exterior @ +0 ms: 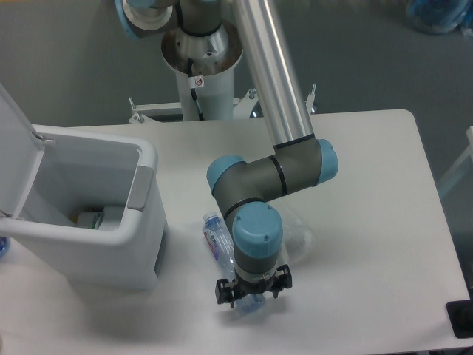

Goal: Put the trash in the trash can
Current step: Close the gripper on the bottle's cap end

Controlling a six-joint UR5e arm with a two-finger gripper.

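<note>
One fixed camera looks down on the white table [369,222], where the clear plastic bottle [219,242] lies just right of the open trash can [140,222], its far end under the gripper [252,294]. Whether the gripper is clenched on it I cannot tell. The crinkled plastic bag [295,231] lies beside the arm's wrist.

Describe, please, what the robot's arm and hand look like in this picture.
The arm has a shiny silver tube link, dark grey joint housings and light blue round end caps. Its silver-topped base column carries a small sticker. The hand is a small black two-finger unit mounted under the blue-capped wrist.
</note>
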